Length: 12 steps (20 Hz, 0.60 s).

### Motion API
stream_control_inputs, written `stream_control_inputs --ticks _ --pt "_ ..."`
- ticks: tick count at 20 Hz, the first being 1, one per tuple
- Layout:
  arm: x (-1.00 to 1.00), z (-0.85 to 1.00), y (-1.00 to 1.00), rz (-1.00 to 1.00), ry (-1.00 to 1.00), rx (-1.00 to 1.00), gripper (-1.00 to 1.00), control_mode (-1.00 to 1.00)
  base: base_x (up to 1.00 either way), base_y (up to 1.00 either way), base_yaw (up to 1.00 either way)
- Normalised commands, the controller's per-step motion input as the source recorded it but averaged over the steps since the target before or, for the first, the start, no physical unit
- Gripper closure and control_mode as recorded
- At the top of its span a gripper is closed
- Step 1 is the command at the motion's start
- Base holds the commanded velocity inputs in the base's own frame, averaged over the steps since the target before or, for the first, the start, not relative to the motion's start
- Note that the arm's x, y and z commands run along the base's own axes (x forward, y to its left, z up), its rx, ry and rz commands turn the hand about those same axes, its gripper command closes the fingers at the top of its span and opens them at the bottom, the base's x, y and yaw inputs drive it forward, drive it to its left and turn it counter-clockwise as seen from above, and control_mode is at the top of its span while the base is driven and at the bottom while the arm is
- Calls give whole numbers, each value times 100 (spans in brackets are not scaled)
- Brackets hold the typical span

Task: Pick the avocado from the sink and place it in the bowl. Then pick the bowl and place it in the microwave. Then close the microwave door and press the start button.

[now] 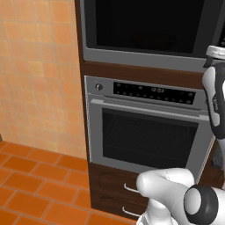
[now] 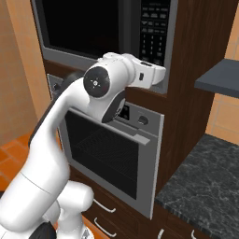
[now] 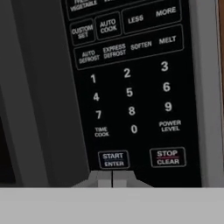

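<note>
Two finger tips of the gripper (image 3: 112, 178) stand pressed together, pinching nothing, and we see them just below the START/ENTER key (image 3: 113, 159) on the microwave (image 2: 100, 28) keypad (image 3: 129, 83), with the STOP/CLEAR key (image 3: 167, 157) beside it. From the right base view, we see the hand (image 2: 147, 73) reaching level toward the panel's lower edge, the forearm bent sharply back at the elbow (image 2: 98, 83). The microwave door (image 1: 145, 24) is shut above the steel oven (image 1: 147, 127).
</note>
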Motion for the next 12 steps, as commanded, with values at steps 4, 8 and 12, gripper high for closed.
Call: stream_control_inputs --ticks 4,8,12 --pt "18 -6 0 0 0 0 100 -100 0 0 0" --pt "26 0 -2 0 0 0 100 -100 0 0 0" --pt "49 -2 -21 2 4 0 100 -100 0 0 0"
